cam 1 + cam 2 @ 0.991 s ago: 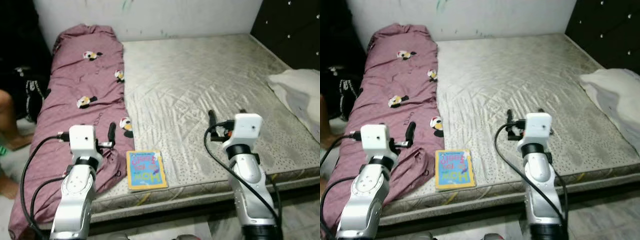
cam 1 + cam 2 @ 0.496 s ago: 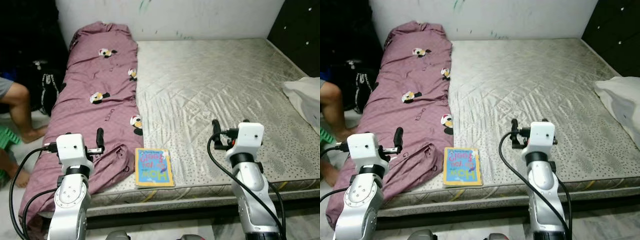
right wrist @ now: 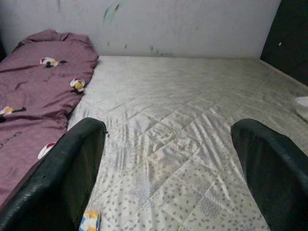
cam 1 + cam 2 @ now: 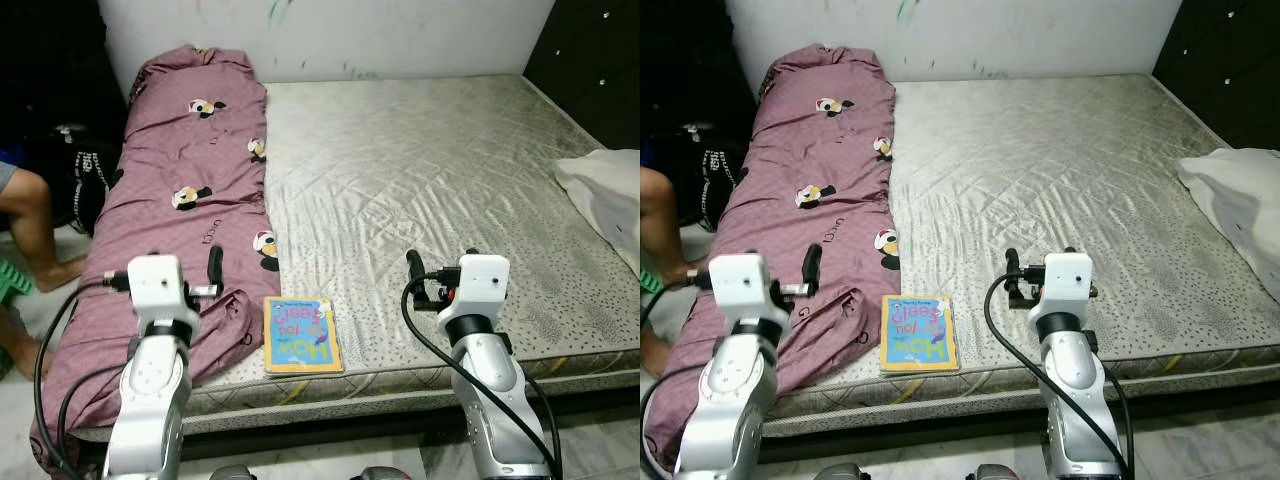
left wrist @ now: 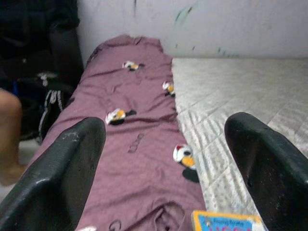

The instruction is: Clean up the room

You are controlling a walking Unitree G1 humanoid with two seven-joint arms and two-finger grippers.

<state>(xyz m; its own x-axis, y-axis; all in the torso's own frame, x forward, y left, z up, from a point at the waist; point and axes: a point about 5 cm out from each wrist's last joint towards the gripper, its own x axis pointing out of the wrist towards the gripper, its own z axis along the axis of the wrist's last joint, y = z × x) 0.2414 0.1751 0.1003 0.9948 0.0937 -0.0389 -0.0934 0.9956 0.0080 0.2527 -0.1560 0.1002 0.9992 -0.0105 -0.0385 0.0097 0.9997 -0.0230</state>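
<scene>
A thin square book lies flat at the near edge of the bed, its blue cover framed in yellow and printed with big coloured letters. It sits on the bare mattress, just beside the lower end of a mauve quilt. The quilt runs the length of the bed's left side, soft and creased, dotted with small cartoon figures, and its near end spills over the mattress edge. The mattress cover is pale and shiny, quilted in diamonds, with a speckled band along the front. At the far right lies a rumpled white cloth, well apart from the book. A pale wall with green smudges backs the bed, and a dark tufted panel stands at the right corner.

The left end effector hovers over the quilt's near end, left of the book, its fingers spread wide and holding nothing. The right end effector hovers over the bare mattress to the book's right, fingers also wide apart and empty.

At the left, beside the bed, a person's bare leg rests near a dark bag.
</scene>
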